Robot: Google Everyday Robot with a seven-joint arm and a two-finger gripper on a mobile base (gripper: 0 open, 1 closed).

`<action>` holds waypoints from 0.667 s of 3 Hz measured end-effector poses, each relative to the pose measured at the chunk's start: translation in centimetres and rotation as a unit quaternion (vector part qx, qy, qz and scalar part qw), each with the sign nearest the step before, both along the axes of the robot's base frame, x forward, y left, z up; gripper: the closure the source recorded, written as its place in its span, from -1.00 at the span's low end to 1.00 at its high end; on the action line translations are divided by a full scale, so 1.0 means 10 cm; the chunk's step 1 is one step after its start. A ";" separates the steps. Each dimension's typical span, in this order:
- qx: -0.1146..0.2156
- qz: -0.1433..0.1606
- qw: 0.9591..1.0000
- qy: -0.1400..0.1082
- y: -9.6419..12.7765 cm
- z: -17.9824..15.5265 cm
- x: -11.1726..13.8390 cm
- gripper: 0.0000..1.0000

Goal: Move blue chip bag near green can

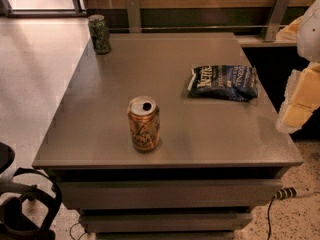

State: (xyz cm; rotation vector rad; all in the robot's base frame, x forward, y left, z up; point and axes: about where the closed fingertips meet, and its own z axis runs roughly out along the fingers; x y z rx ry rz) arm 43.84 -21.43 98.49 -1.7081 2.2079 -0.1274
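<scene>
The blue chip bag (224, 82) lies flat on the right side of the grey table (100, 134), its white lettering facing up. The green can (99, 33) stands upright at the table's far left corner, far from the bag. My gripper (299, 101) shows as pale yellow and white parts at the right edge of the camera view, beyond the table's right edge, to the right of the bag and a little nearer than it. It touches nothing on the table.
An orange-gold can (144, 123) with an open tab hole stands upright near the front middle of the table. A wall with metal brackets (133, 13) runs behind the table. A black chair (20, 199) sits at the lower left, and a cable (290, 193) lies at the lower right.
</scene>
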 end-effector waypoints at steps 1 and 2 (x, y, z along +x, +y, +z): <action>-0.004 -0.004 1.000 -0.007 -0.01 0.02 0.04 -1.00; 0.013 -0.021 1.000 -0.018 -0.07 -0.09 0.29 -1.00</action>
